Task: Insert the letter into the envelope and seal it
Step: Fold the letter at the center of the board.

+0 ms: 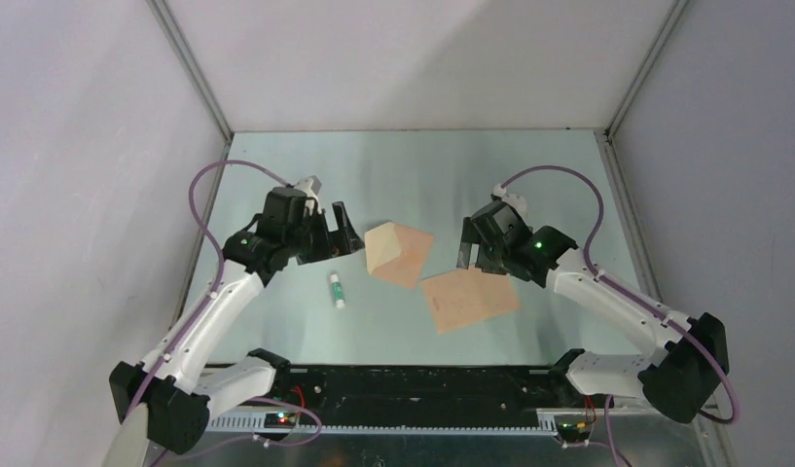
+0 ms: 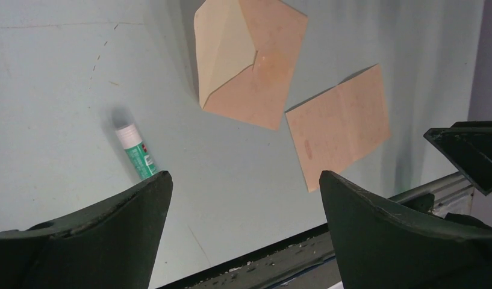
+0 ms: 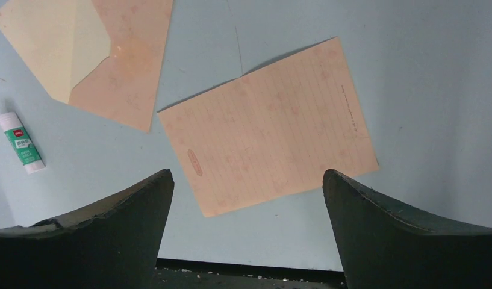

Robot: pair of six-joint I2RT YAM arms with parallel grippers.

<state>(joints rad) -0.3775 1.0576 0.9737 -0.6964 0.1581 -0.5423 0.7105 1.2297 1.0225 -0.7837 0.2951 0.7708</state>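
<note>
Top external view: the small tan kraft-paper envelope [image 1: 398, 253] lies on the pale surface [image 1: 529, 175] between the two arms, with its pointed flap open and the cream inside showing. The flat peach-tan lined paper letter [image 1: 469, 300] lies just beside it, not inside. The left tool [image 1: 333, 238] and the right tool [image 1: 479, 258] are both spread wide and hold nothing. A small green-and-white glue stick [image 1: 336, 290] lies near the left tool.

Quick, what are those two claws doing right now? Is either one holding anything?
Left gripper: open, holding nothing.
Right gripper: open, holding nothing.
</note>
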